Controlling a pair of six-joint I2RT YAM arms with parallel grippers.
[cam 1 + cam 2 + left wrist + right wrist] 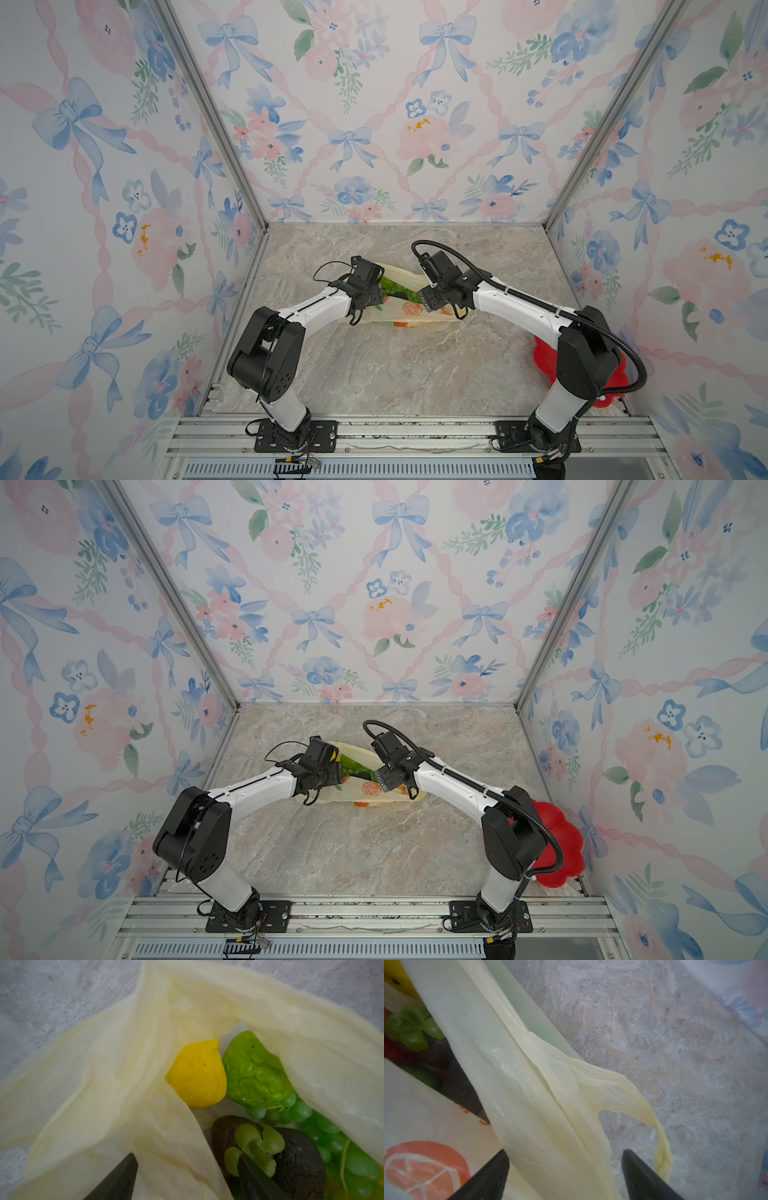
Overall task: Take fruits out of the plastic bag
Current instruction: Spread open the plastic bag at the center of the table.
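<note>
The pale yellow plastic bag (409, 318) lies mid-table between both arms in both top views, its mouth held apart. Inside it I see a yellow lemon (197, 1076), a bumpy green fruit (253, 1072), a green grape bunch (332, 1136), a dark avocado (299, 1165) and a green leafy stalk (257, 1145). My left gripper (187, 1155) is open, one finger inside the bag by the avocado and one outside, with the bag wall (166, 1147) between. My right gripper (565, 1151) is open astride the bag's other wall (529, 1084).
A red flower-shaped plate (561, 845) sits at the near right, partly behind the right arm. A loose bag handle (643, 1105) trails on the marble tabletop (395, 374). Floral walls close in the back and both sides.
</note>
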